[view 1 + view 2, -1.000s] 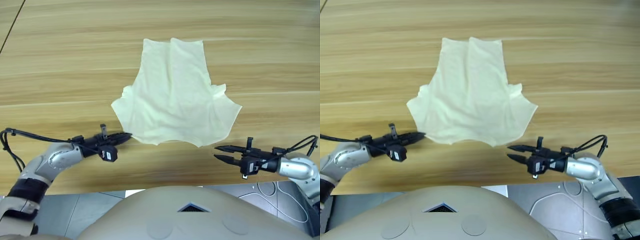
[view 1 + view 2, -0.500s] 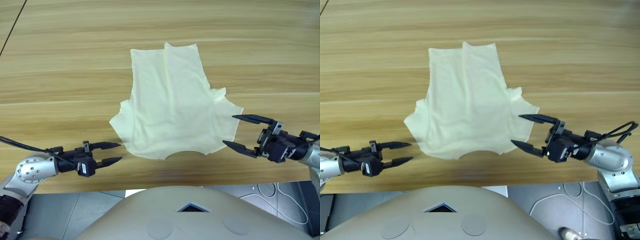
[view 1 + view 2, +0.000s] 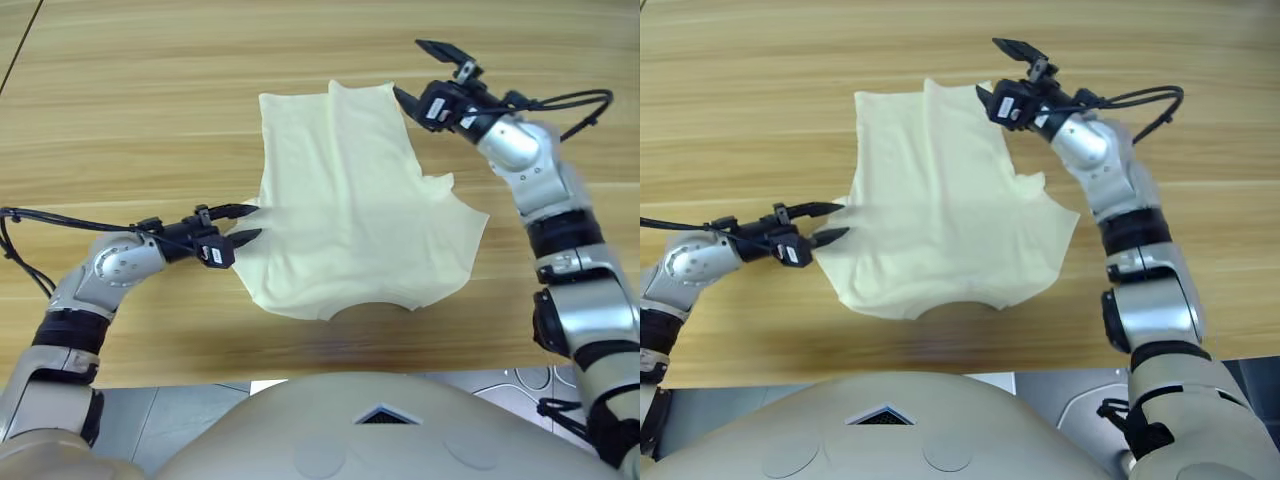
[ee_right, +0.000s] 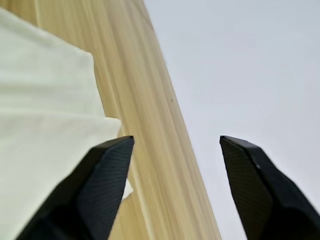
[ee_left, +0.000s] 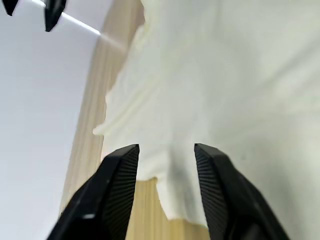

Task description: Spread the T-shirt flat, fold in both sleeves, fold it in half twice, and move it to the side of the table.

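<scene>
While the left gripper (image 3: 255, 220) and right gripper (image 3: 408, 68) gape unclenched at the T-shirt's (image 3: 350, 200) bunched sleeve (image 5: 150, 122) and far corner, a shallow pinch could slip and rumple it.

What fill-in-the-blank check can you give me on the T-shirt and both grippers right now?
1. The pale yellow T-shirt lies on a ____ table.
2. The left gripper is ____, with the edge of the left sleeve between its fingers.
3. The right gripper is open by the shirt's far corner and holds ____.
4. The neck opening points ____ the robot.

Missing words: wooden; open; nothing; toward.
</scene>
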`<act>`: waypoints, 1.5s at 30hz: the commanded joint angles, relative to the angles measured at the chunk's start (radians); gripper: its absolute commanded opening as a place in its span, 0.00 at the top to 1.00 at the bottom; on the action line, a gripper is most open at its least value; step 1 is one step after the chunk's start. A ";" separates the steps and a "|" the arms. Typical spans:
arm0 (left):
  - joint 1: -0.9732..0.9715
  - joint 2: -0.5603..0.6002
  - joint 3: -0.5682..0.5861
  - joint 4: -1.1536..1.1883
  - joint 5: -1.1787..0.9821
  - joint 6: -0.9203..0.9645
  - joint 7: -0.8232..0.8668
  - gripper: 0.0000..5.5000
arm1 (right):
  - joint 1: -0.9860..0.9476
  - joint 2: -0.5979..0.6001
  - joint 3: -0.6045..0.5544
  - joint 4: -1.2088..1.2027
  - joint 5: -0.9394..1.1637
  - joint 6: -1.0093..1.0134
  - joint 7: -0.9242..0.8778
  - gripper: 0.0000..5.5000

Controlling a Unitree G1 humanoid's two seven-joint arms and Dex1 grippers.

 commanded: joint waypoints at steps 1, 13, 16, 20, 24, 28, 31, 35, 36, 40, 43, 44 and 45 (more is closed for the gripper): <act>-0.023 0.032 -0.048 0.068 0.177 0.019 0.073 0.75 | -0.199 0.090 0.099 0.339 -0.125 0.060 -0.106 0.55; 0.012 0.050 -0.122 0.012 0.197 0.049 0.088 1.00 | -0.245 0.217 0.204 0.653 -0.221 0.246 -0.200 0.94; 0.014 0.046 -0.127 -0.026 0.176 0.067 0.071 1.00 | -0.205 0.222 0.221 0.662 -0.232 0.257 -0.199 0.99; 0.017 0.046 -0.132 -0.058 0.159 0.086 0.057 1.00 | -0.191 0.217 0.203 0.661 -0.216 0.257 -0.207 0.99; 0.022 0.049 -0.133 -0.072 0.144 0.092 0.051 1.00 | -0.193 0.217 0.187 0.659 -0.206 0.256 -0.206 0.99; 0.027 0.051 -0.135 -0.073 0.144 0.095 0.053 1.00 | -0.181 0.202 0.176 0.663 -0.205 0.277 -0.209 0.99; 0.034 0.052 -0.134 -0.073 0.148 0.098 0.059 1.00 | -0.174 0.175 0.172 0.665 -0.212 0.298 -0.224 0.99; 0.045 0.046 -0.136 -0.058 0.157 0.099 0.078 1.00 | -0.166 0.149 0.144 0.662 -0.188 0.302 -0.217 0.99; 0.046 0.044 -0.138 -0.054 0.162 0.101 0.082 1.00 | -0.166 0.145 0.141 0.661 -0.184 0.302 -0.216 0.99; 0.049 0.039 -0.148 -0.036 0.173 0.103 0.095 1.00 | -0.171 0.140 0.130 0.658 -0.172 0.299 -0.211 0.99; 0.051 0.039 -0.154 -0.020 0.178 0.101 0.101 1.00 | -0.176 0.141 0.118 0.657 -0.164 0.298 -0.213 0.99; 0.051 0.040 -0.155 -0.017 0.178 0.099 0.103 1.00 | -0.179 0.140 0.113 0.656 -0.162 0.300 -0.216 0.99; 0.051 0.040 -0.156 -0.014 0.177 0.098 0.105 1.00 | -0.183 0.140 0.107 0.655 -0.159 0.301 -0.219 0.99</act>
